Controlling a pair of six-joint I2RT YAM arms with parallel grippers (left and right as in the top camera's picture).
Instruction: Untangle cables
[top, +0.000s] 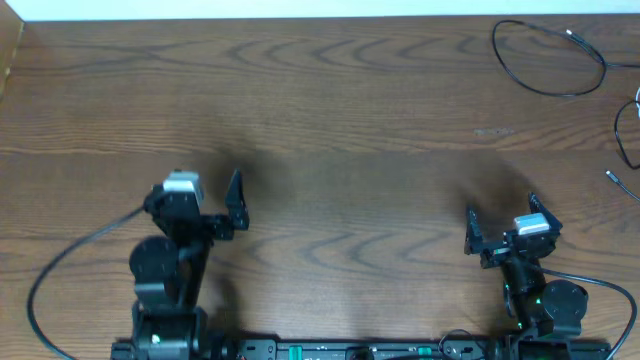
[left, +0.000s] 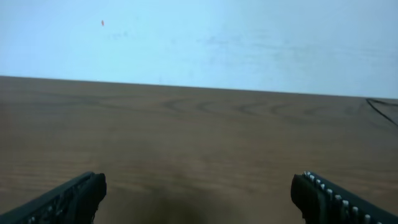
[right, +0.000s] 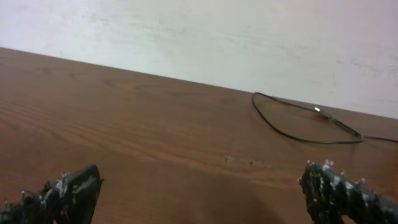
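1. l gripper (left: 199, 190) – jaws spread wide, nothing betw them, high over the wood table (top: 330, 110), near-left side by its arm base.
2. r gripper (right: 200, 180) – jaws also spread wide, empty, near-right side.
3. black cable (top: 497, 40) lies in a loose loop at the table's far-right corner, w/ a small shiny plug end (right: 318, 110). it's well apart from both grippers.
4. second black cable (top: 618, 135) is at the right edge, partly cut off in overhead view, w/ a small plug tip (top: 612, 176) near it.
5. can't tell if the two cables touch.
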